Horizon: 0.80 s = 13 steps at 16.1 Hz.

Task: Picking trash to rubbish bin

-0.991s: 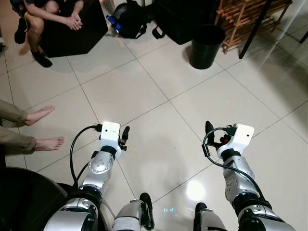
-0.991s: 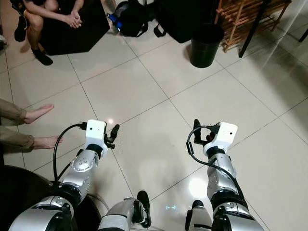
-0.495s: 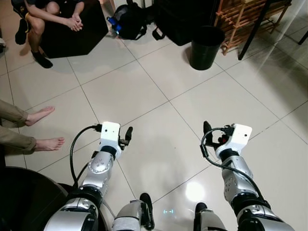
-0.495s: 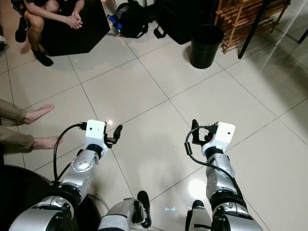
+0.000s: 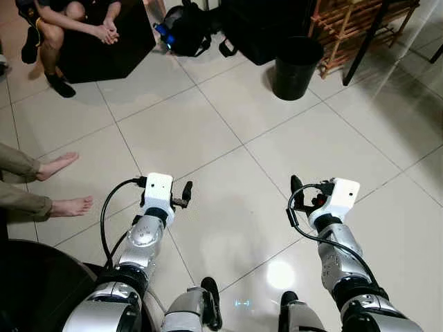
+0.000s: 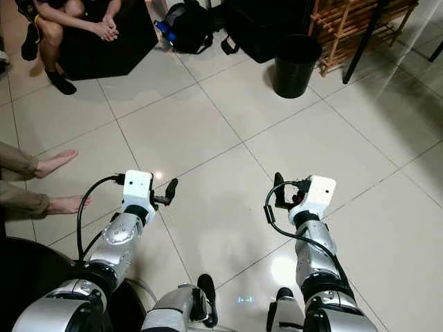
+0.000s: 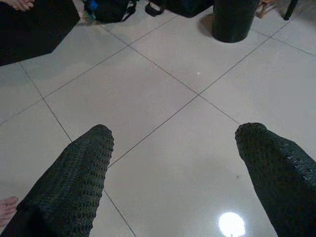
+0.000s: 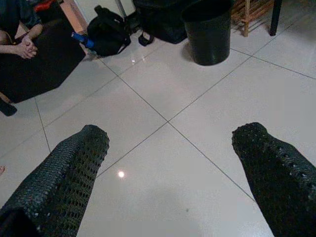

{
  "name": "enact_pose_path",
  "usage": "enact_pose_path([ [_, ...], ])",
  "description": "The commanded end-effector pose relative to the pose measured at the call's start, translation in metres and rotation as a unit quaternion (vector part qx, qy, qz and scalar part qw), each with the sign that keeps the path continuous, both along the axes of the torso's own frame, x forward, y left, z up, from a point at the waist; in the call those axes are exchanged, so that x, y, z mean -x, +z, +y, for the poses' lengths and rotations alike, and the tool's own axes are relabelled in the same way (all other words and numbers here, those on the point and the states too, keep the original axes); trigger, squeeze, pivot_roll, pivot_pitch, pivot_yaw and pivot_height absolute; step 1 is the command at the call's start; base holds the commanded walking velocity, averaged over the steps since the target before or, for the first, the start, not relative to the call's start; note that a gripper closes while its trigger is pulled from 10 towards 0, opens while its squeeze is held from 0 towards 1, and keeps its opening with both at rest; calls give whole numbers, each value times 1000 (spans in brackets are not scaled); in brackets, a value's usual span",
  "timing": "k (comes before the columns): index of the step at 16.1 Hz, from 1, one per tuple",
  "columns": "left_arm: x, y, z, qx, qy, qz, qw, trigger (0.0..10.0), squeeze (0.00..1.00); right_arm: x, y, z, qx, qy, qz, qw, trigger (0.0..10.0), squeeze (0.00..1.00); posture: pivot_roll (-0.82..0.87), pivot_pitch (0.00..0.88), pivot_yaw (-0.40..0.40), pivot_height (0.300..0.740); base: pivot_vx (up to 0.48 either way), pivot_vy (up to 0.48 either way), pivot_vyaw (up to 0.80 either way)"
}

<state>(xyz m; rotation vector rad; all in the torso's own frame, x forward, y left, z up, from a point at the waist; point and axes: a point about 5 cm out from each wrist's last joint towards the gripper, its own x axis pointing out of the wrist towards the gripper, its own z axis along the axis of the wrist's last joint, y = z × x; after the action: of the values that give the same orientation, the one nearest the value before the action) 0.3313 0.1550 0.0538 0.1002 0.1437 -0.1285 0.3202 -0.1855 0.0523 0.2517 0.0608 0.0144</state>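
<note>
A black rubbish bin point(image 5: 296, 66) stands upright on the tiled floor, far ahead and to the right; it is also in the left wrist view point(image 7: 234, 19) and the right wrist view point(image 8: 207, 32). My left gripper point(image 5: 185, 194) is held high over the bare tiles, open, with nothing between its fingers point(image 7: 81, 170). My right gripper point(image 5: 297, 188) hovers level with it to the right, also open and holding nothing, its fingers point(image 8: 269, 158) spread wide. I can make out no piece of trash on the floor.
A person sits on a black seat point(image 5: 104, 48) at the far left, beside a black backpack point(image 5: 185, 28). Another person's bare feet point(image 5: 66, 187) rest at the left. A wooden rack point(image 5: 353, 24) stands behind the bin. A dark round object point(image 5: 34, 283) is at my lower left.
Both forearms have drifted slightly inward; the left gripper's fingers have edged a little to the right. Both grippers stay open.
</note>
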Motion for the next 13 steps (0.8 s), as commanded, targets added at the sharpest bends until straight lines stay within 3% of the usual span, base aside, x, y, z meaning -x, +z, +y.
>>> enact_pose_path([
  [1, 5, -8, 0, 17, 4, 17, 1000, 10000, 0, 1, -1, 5, 4, 14, 3, 1000, 10000, 0, 81, 266, 133, 740, 0, 0, 0],
  [6, 4, -5, 1, 27, 23, 7, 999, 10000, 0, -1, 0, 11, 17, 27, 1, 999, 10000, 0, 83, 267, 136, 740, 161, 0, 0],
  [9, 1, 9, 5, 33, 31, -49, 998, 10000, 0, -4, 11, 12, 28, 25, -31, 999, 10000, 0, 88, 268, 137, 740, 311, 0, 0],
  [11, -3, 23, 2, 15, 23, -94, 995, 10000, 0, -7, 22, 17, 54, 27, -65, 996, 10000, 0, 83, 267, 139, 740, 0, 0, 0],
  [13, -6, 30, 1, 10, 25, -111, 993, 10000, 0, -9, 28, 20, 52, 29, -81, 995, 10000, 0, 83, 267, 139, 740, 307, 0, 0],
])
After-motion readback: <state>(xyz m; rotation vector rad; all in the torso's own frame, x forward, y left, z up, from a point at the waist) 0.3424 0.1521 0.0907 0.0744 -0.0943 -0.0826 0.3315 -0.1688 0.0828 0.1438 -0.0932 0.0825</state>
